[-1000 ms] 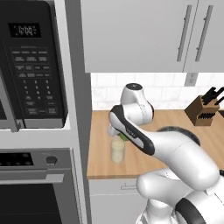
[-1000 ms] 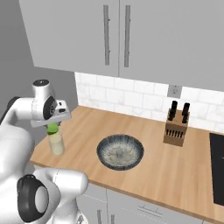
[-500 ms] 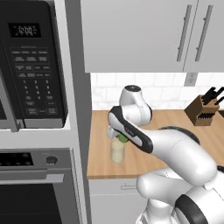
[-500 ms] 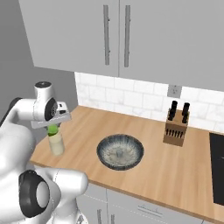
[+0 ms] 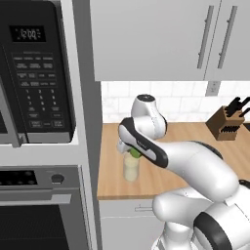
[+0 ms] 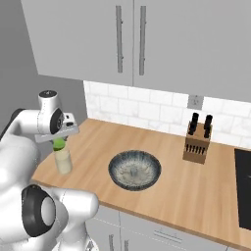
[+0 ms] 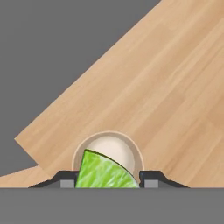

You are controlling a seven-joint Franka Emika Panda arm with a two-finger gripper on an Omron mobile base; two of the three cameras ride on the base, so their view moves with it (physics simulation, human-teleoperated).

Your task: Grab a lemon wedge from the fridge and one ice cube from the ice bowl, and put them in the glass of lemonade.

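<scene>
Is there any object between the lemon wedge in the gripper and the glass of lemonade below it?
Nothing visible. The gripper holds the lemon wedge directly above the open glass of lemonade, with no object between them.

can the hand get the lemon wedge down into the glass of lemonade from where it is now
Probably yes. The hand holds the lemon wedge right above the open mouth of the glass of lemonade, with nothing between them. The ice bowl sits well off to the side.
</scene>
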